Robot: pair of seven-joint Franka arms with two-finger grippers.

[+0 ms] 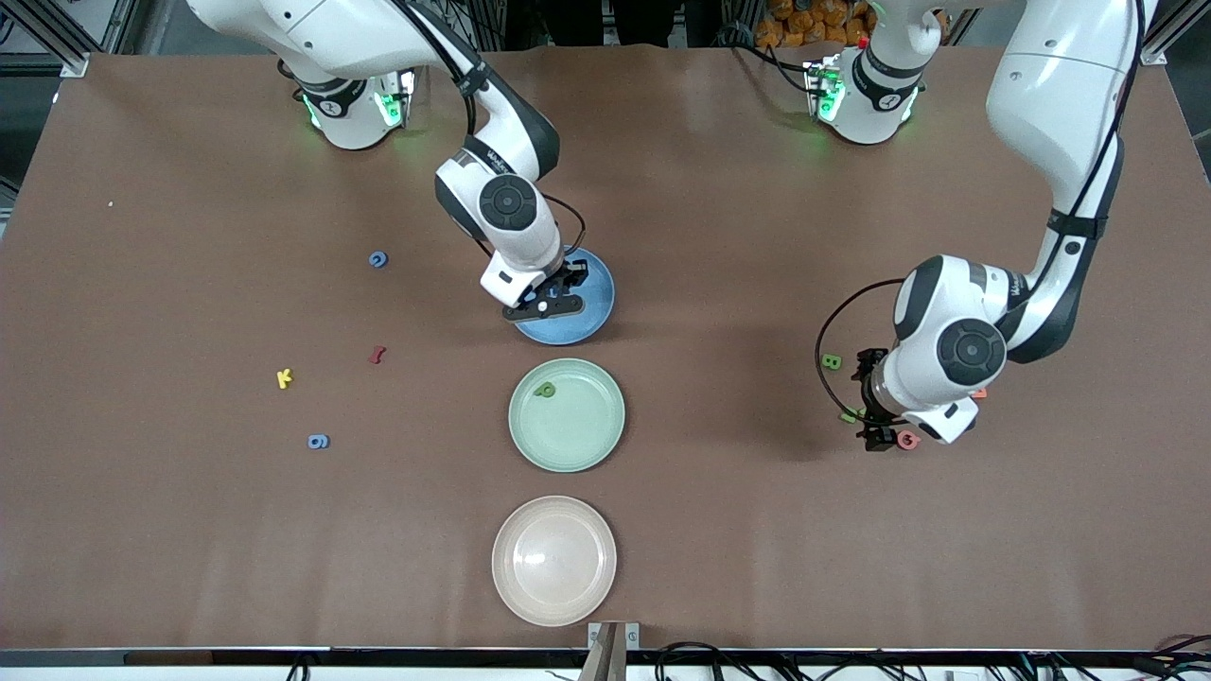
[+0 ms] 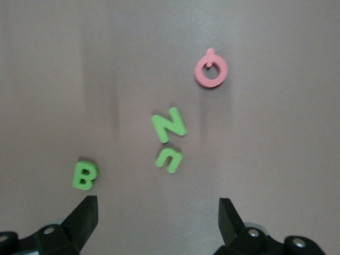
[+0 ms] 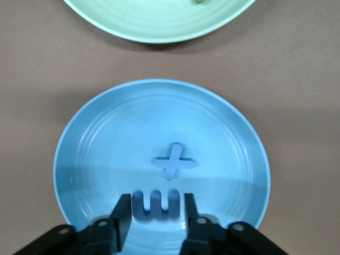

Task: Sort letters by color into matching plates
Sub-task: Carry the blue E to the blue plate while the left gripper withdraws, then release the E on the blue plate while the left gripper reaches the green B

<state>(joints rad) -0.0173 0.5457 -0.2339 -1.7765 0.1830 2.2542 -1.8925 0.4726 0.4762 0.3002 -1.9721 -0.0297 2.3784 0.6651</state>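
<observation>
The brown bench [image 1: 757, 530] carries three plates in a column at frame centre: the blue plate [image 1: 596, 312] uppermost, the green plate [image 1: 577, 426] below it with a green letter [image 1: 544, 389] inside, the cream plate [image 1: 554, 560] lowest. The right gripper [image 3: 155, 212] hangs over the blue plate, opening above a blue letter [image 3: 155, 204]; a blue plus shape [image 3: 173, 161] lies in that plate. The left gripper [image 2: 158, 212], fingers spread, hangs at centre right over a green B [image 2: 84, 175], a green N [image 2: 169, 125], another green piece [image 2: 169, 159] and a pink letter [image 2: 211, 69].

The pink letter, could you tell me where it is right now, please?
The pink letter lies on the bare table toward the left arm's end, under the left gripper, close to two green letters.
</observation>
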